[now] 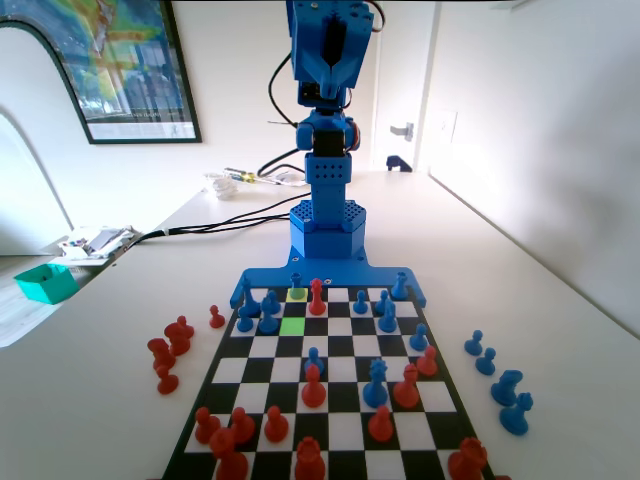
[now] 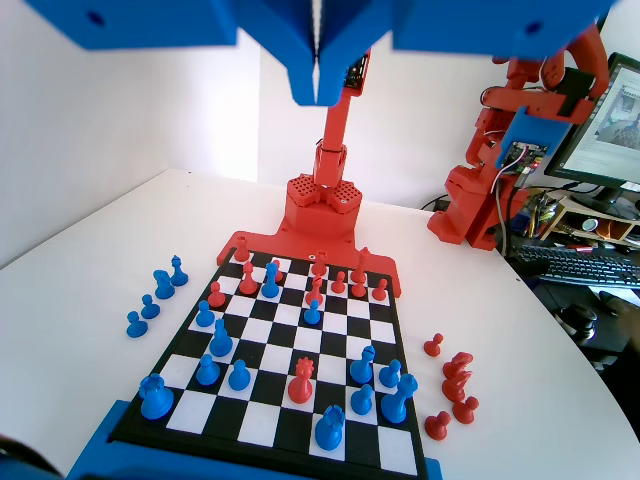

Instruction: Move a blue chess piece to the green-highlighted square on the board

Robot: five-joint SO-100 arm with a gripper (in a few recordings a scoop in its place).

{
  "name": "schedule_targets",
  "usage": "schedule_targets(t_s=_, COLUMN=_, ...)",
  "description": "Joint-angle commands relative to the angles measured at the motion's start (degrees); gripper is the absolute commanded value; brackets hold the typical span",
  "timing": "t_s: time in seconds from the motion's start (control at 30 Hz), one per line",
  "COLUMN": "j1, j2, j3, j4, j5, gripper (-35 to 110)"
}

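Note:
The green-highlighted square (image 1: 292, 325) lies in the board's (image 1: 342, 326) third row from the blue arm, left of centre in the fixed view. Two squares beyond it, a small blue chess piece (image 1: 296, 283) stands on a paler yellow square (image 1: 297, 295). In the wrist view that piece (image 2: 330, 428) is in the nearest row. Two more blue pieces (image 1: 270, 312) stand just left of the green square. My gripper (image 1: 328, 88) is held high above the arm's base, far above the board. Its jaws (image 2: 317, 85) press together in the wrist view with nothing between them.
Red and blue pieces are spread over the board, with a red piece (image 1: 317, 297) right of the yellow square. Off the board in the fixed view, several blue pieces (image 1: 497, 378) stand at the right and red ones (image 1: 172, 350) at the left. A teal box (image 1: 45, 283) sits far left.

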Motion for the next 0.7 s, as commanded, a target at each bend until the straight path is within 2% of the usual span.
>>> schedule_targets(t_s=0.0, j1=-0.18, j2=0.18, j3=0.44, j4=-0.97, j5=-0.09, gripper=2)
schedule_targets(t_s=0.67, j1=-0.18, j2=0.18, j3=0.44, j4=-0.97, j5=-0.09, gripper=3)
